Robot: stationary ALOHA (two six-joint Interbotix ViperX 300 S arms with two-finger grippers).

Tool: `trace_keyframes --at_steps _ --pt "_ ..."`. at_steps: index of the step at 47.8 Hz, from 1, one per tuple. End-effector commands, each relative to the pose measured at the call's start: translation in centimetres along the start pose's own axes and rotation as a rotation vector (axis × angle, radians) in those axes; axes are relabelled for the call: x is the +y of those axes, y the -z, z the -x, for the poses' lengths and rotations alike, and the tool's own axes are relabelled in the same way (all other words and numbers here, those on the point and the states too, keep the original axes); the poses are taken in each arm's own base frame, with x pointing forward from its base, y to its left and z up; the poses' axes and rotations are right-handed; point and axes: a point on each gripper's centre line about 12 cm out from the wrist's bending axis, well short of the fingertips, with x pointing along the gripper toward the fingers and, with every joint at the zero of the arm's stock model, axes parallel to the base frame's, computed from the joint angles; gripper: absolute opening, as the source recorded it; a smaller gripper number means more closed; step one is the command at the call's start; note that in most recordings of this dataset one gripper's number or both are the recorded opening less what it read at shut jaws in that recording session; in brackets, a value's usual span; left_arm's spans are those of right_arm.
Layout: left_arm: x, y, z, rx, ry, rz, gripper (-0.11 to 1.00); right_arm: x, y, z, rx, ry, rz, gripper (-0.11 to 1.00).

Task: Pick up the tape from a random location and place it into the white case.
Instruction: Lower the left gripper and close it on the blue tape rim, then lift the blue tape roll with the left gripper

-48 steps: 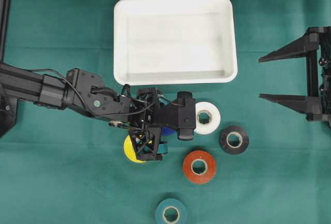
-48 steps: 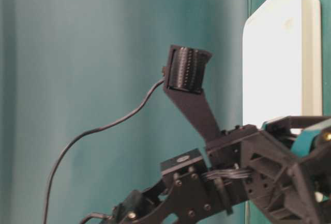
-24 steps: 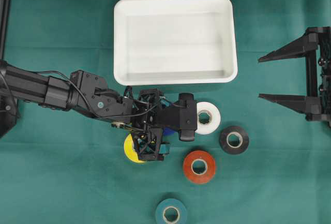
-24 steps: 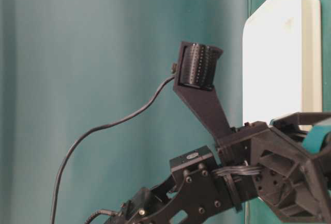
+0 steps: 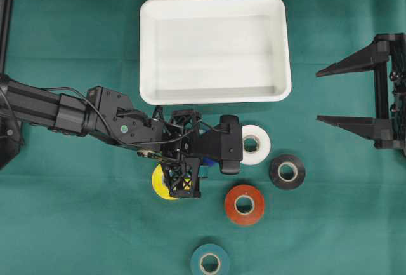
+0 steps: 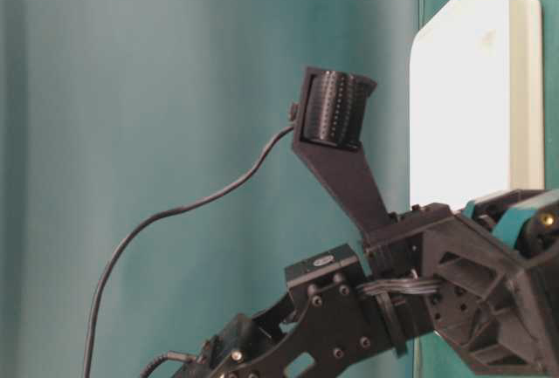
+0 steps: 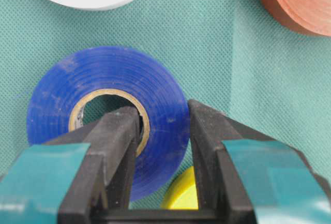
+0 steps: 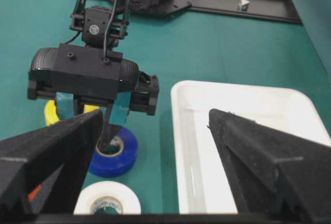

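From overhead, the left gripper point(image 5: 204, 160) sat below the white case point(image 5: 214, 49), its wrist hiding nearly all of the blue tape point(image 5: 207, 160); a yellow roll point(image 5: 158, 183) peeked out beside it, with white point(image 5: 253, 145), black point(image 5: 287, 171), orange point(image 5: 244, 204) and teal point(image 5: 210, 261) rolls apart on the green cloth point(image 5: 82, 224). The right gripper point(image 5: 330, 94) was partly cut off at the frame's edge, its jaws spread wide and holding nothing. The table-level view showed only arm parts and the case's edge point(image 6: 472, 90). The left wrist view was clearest: one finger point(image 7: 116, 146) stood inside the blue tape's point(image 7: 108, 120) core, the other outside, pinching its wall. From the right wrist view, the blue tape point(image 8: 115, 157) lay on the cloth left of the case point(image 8: 248, 146).
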Motion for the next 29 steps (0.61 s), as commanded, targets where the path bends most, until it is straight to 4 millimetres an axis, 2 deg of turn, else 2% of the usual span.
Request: trace_keyframes --at_steps 1,16,29 --pt "-0.3 -1.2 1.1 -0.043 0.006 -0.007 0.22 0.0 -0.7 -0.2 -0.017 0.001 0.001 0.92" --pt "-1.0 -1.9 2.0 -0.062 0.015 -0.019 0.22 0.0 -0.4 -0.4 -0.005 0.001 0.001 0.92" --pt "-1.2 -2.8 5.6 -0.084 0.018 -0.018 0.22 0.0 -0.4 -0.4 -0.005 0.001 0.001 0.92"
